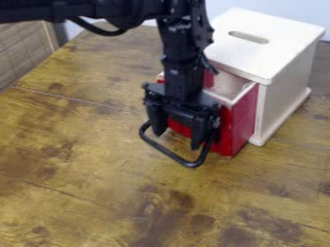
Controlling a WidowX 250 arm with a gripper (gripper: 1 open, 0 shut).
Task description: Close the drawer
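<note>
tool [178, 130]: fingers spread | drawer [230, 114]: front mostly hidden | handle [175, 152]: partly covered

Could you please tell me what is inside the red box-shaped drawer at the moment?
The red box-shaped drawer is pulled out of the pale wooden cabinet. The black gripper and arm cover part of its opening, and the part in view looks empty.

The gripper [177, 131] stands right in front of the drawer [234, 123], hiding most of its red face and the black plate behind it. The fingers are spread, with a visible gap between them. Above the gripper, the arm [129, 12] runs off the top edge.
</note>
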